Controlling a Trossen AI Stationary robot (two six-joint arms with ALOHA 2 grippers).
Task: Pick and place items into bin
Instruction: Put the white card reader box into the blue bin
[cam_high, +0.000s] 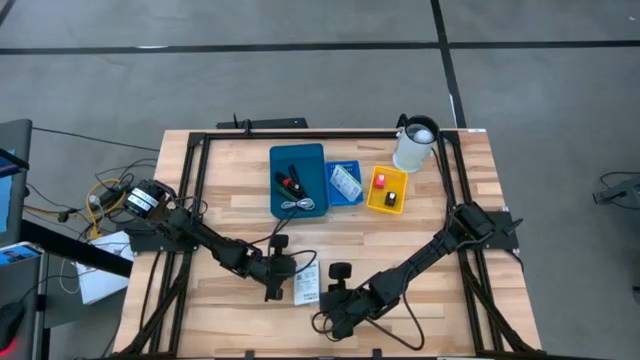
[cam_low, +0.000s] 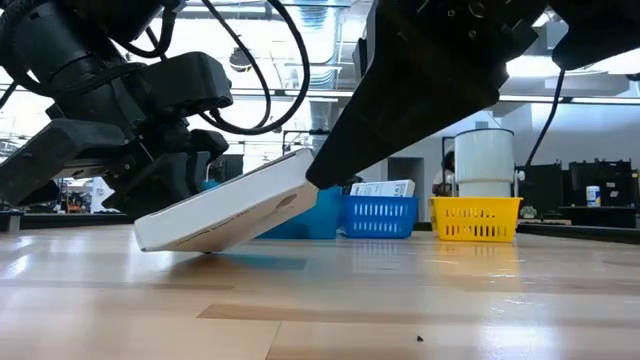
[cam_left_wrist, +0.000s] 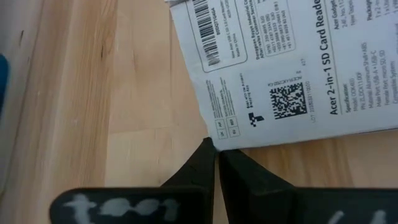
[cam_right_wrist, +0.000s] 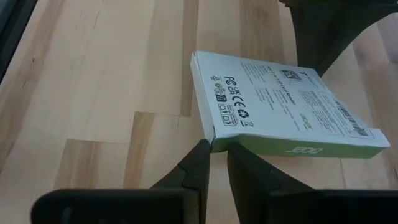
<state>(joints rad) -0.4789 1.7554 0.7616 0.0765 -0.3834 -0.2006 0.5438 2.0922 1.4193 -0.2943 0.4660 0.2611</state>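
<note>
The worktop (cam_high: 240, 300) is pale wood planks, edged by a black frame (cam_high: 190, 150). It stands on a grey floor (cam_high: 300, 80) crossed by dark lines. Loose cables (cam_high: 100, 195) lie on the floor beside it. Level across the wood, a bright hall shows, with ceiling beams (cam_low: 320, 95) and dark benches (cam_low: 590, 205) far back under strong light.

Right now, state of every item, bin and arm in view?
White box: tilted, one edge on the table, other edge raised.
Left gripper: jaws shut, tips at the box's edge.
Right gripper: jaws nearly shut, pinching the box's corner.
Large blue bin: upright, holds a coiled white cable and black tool-like items.
Small blue basket: holds a white packet.
Yellow bin: holds red and black pieces.
White jug: upright.
</note>
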